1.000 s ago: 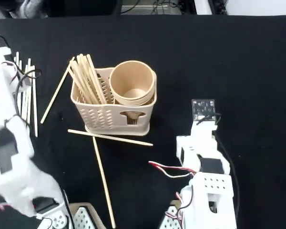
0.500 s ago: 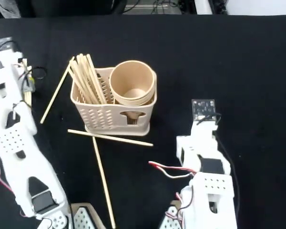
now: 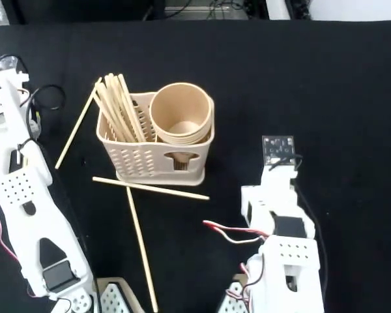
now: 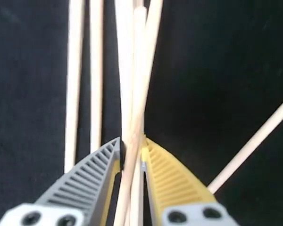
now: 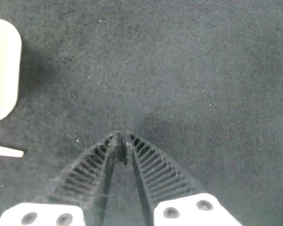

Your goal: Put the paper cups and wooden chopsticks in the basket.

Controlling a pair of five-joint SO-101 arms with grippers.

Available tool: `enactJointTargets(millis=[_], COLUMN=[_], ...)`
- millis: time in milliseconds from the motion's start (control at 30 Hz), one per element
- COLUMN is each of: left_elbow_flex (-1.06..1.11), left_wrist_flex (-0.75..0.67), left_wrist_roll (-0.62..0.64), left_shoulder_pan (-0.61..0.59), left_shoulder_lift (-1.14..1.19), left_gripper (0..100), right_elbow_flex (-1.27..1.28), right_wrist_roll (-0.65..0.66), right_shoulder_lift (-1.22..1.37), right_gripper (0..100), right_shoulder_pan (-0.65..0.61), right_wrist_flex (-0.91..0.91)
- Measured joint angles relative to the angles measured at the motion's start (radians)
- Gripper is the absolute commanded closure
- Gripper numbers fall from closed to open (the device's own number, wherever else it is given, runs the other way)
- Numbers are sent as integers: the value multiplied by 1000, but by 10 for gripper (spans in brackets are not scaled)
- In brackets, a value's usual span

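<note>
1. Several chopsticks (image 4: 134, 70) sit pinched in the left claw (image 4: 132, 146), their length running straight on from its tips, at the far left of the table (image 3: 313, 78)
2. Basket (image 3: 150, 160), holding stacked cups (image 3: 181, 111), lies between the two arms, with 3 loose sticks (image 3: 150, 188) beside it
3. Right claw (image 5: 122, 139) rests closed and empty

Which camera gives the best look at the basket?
The high view: the whole basket shows, with paper cups and chopsticks standing in it. The right wrist view catches just one pale corner.
</note>
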Motion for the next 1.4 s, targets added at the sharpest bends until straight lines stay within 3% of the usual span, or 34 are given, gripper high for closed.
enactJointTargets(millis=[300, 633, 733, 867, 1000, 1100, 1200, 1400], left_elbow_flex=[104, 715, 957, 1364, 1772, 1950, 1973, 1973], left_wrist_flex=[11, -34, -209, -578, -1022, -1298, -1381, -1399], left_wrist_roll=[84, 94, 92, 112, 123, 126, 141, 233], left_shoulder_pan=[-63, 15, 35, 57, 80, 86, 86, 84], left_shoulder_lift=[-100, -786, -1033, -1283, -1393, -1421, -1459, -1579], left_gripper=[972, 971, 971, 971, 971, 971, 971, 971], right_elbow_flex=[0, 0, 0, 0, 0, 0, 0, 0], right_wrist_roll=[0, 0, 0, 0, 0, 0, 0, 0], right_shoulder_lift=[0, 0, 0, 0, 0, 0, 0, 0], right_gripper=[983, 983, 983, 983, 983, 983, 983, 983], right_shoulder_pan=[0, 0, 0, 0, 0, 0, 0, 0], right_wrist_flex=[0, -15, -15, -15, -15, -15, -15, -15])
